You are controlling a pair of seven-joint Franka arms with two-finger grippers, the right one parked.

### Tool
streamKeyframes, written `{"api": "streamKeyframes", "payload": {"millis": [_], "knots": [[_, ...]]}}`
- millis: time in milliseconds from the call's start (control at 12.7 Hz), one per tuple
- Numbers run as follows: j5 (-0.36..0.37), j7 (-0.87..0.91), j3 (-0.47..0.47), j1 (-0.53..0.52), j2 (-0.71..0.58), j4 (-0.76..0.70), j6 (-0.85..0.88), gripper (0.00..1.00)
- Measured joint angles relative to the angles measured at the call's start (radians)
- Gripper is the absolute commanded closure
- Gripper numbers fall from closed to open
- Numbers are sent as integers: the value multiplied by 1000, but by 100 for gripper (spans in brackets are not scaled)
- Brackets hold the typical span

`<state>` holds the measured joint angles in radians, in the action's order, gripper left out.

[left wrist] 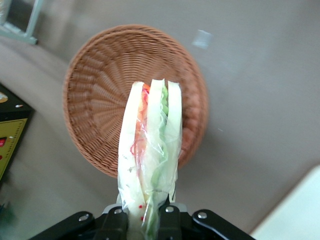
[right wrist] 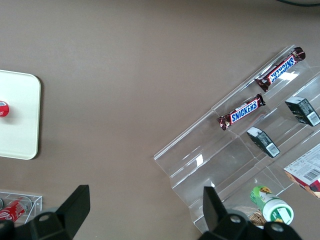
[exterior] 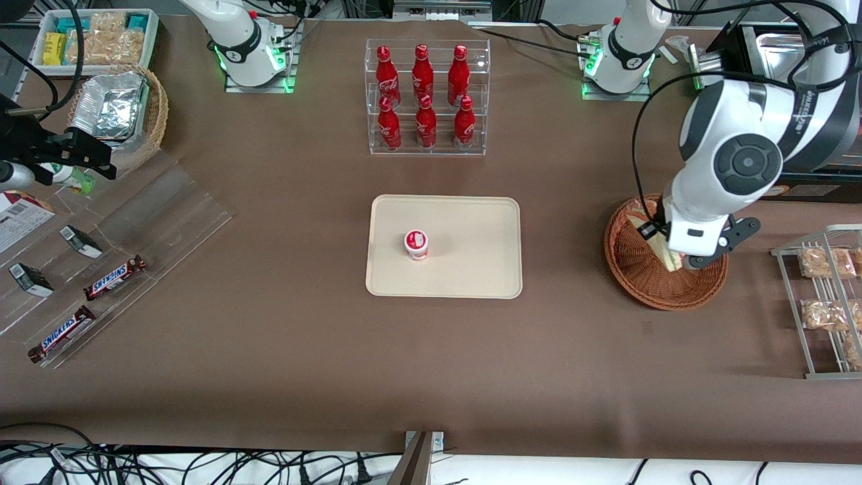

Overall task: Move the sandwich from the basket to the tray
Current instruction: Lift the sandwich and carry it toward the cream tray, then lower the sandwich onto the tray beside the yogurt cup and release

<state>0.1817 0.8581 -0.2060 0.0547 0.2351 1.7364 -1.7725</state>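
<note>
On the brown table (exterior: 269, 337), your gripper (left wrist: 145, 220) hung above the basket (exterior: 640, 283), clamped on the wrapped sandwich (left wrist: 150, 165), lifted clear of the wicker; the tray (exterior: 471, 269) held a small cup (exterior: 416, 244).

The brown counter (right wrist: 125, 75) carries a corner of the cream tray (right wrist: 17, 117) holding a red-topped cup (right wrist: 2, 108). A clear stepped display (right wrist: 240, 150) holds two Snickers bars (right wrist: 241, 112), two dark boxes (right wrist: 262, 142) and a green-white bottle (right wrist: 272, 205).
</note>
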Motion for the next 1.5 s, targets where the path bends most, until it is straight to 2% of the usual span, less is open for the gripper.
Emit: {"api": "streamKeyframes", "payload": {"millis": [316, 711, 1105, 1500], "knots": [[-13, -24, -153, 6, 2, -37, 5, 80], [-34, -98, -291, 19, 46, -70, -60, 80], [-20, -98, -310, 113, 184, -68, -263, 80], [106, 2, -309, 137, 292, -69, -309, 81]]}}
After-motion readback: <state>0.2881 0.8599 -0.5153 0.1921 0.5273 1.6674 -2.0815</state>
